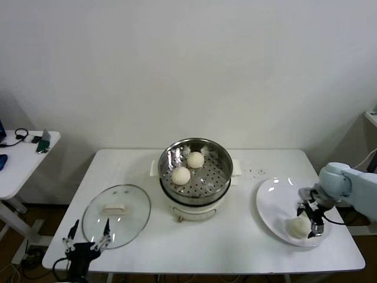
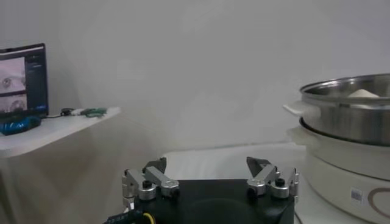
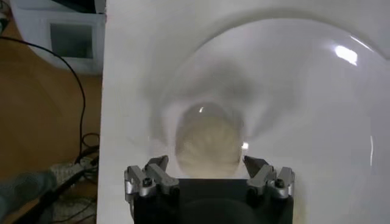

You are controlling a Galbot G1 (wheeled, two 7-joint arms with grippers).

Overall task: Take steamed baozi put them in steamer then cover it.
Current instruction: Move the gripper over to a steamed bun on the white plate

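The steamer (image 1: 195, 171) stands mid-desk (image 1: 224, 236) with two baozi (image 1: 181, 175) inside. The cover (image 1: 116, 215) lies to its left, the left gripper (image 1: 88, 240) just before it at the desk's front edge. A plate (image 1: 272, 203) on the right carries one bun (image 1: 297, 227), the right gripper (image 1: 312, 221) over it.

buns (image 1: 181, 175) showing cream-white, one more (image 3: 209, 145) sitting pale by the black right gripper (image 3: 207, 171) jaws | steamer (image 1: 221, 171) gleaming silver, floor dotted with holes, base white | lid (image 1: 134, 203) showing clear glass, cream handle | plate (image 1: 270, 203) reading white | table (image 1: 235, 242) reading white | left gripper (image 2: 208, 171) showing black, grey-tipped
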